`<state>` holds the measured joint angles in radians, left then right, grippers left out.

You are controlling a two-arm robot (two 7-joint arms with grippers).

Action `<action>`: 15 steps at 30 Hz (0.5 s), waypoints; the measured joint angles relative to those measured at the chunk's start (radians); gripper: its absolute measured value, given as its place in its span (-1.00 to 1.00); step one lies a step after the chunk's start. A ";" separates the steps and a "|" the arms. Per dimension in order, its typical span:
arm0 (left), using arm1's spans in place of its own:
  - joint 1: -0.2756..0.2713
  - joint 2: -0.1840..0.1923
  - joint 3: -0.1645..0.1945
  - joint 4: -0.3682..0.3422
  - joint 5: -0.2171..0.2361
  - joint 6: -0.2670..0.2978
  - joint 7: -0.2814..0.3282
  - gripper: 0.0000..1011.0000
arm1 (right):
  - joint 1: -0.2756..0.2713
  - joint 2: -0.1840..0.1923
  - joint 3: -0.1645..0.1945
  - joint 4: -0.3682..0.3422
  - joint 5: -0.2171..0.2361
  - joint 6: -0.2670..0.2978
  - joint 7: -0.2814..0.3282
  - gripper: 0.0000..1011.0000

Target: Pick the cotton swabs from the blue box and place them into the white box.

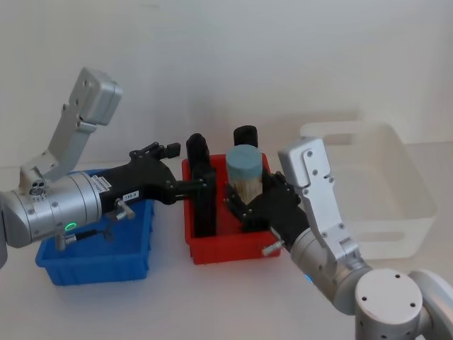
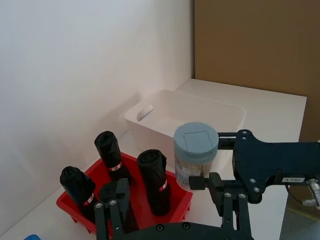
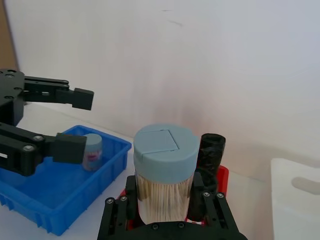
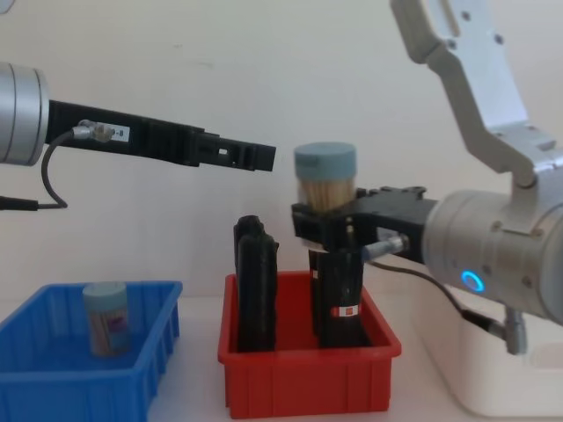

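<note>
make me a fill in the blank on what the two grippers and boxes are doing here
The right gripper holds a jar of cotton swabs over the red bin, its jaws ____ on it.
The left gripper hovers nearby with its jaws ____.
The blue box holds ____ other jar.
The white box stands on the robot's ____ side.
Missing words: shut, open, one, right.

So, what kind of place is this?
Probably a robotics lab bench: a white table against a plain wall, with a blue box, red bin and white box set out for sorting.
</note>
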<state>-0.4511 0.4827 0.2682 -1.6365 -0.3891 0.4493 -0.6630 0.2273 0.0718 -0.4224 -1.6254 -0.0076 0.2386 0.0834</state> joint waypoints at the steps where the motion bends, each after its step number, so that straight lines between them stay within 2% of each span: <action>1: 0.000 0.000 0.000 0.000 0.000 0.000 0.000 0.99 | -0.013 0.009 0.005 -0.017 0.004 0.003 -0.017 0.26; 10: 0.000 0.000 0.000 0.000 0.000 0.000 0.000 0.99 | -0.064 0.060 0.041 -0.075 0.035 0.012 -0.099 0.26; 15: 0.000 0.000 0.000 0.000 0.000 0.000 0.000 0.99 | -0.069 0.080 0.064 -0.076 0.047 0.009 -0.121 0.26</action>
<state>-0.4511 0.4827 0.2682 -1.6365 -0.3890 0.4493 -0.6630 0.1583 0.1522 -0.3581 -1.7009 0.0393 0.2477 -0.0376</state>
